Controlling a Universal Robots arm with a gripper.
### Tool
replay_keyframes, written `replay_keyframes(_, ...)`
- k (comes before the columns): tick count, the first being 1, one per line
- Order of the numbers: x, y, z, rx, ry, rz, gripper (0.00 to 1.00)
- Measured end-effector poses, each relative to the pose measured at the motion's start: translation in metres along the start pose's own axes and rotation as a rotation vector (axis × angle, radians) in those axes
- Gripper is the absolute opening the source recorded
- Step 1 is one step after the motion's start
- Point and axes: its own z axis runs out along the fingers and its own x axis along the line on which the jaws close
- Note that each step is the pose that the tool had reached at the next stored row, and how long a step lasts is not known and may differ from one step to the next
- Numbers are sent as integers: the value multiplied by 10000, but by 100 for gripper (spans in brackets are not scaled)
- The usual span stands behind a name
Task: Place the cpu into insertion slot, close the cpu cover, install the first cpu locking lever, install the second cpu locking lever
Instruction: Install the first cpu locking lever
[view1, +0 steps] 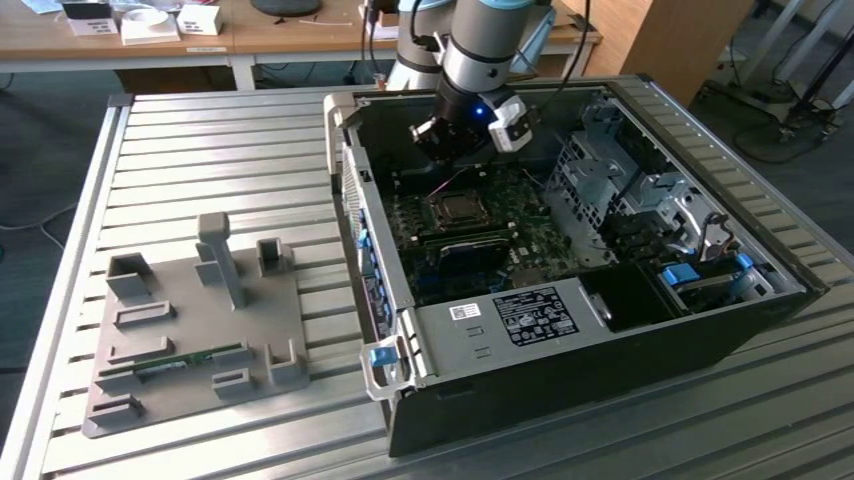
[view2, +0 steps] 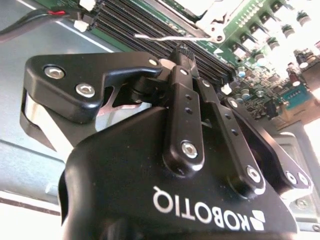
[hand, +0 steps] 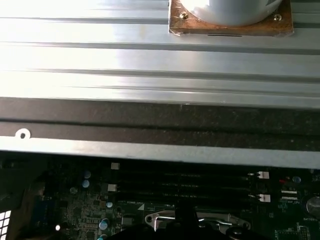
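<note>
At the exterior view's left, a grey fixture plate (view1: 187, 335) lies on the ribbed metal tabletop (view1: 214, 150), with a green memory stick (view1: 174, 362) set in it; to its right stands an open computer case (view1: 601, 370), its motherboard (view1: 534, 235) facing up; on the board's left part the cpu (view1: 459, 208) sits as a dull grey square in the socket, and the cpu cover (view1: 431, 210) frames it, seemingly lying flat; the gripper (view1: 451, 150) hangs on the far side of the socket, inside the case, a blue light glowing at the wrist; in the second wrist view the jaws are together, their tip just beside a thin wire locking lever (view2: 165, 36); contact cannot be told; farther right a metal drive cage (view1: 627, 190) fills the case.
</note>
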Motion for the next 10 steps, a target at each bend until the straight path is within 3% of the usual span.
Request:
replay_keyframes(6,-72,10,24,-1,-1,0,11)
replay_keyframes(10,-76,10,25,1,0,1,11)
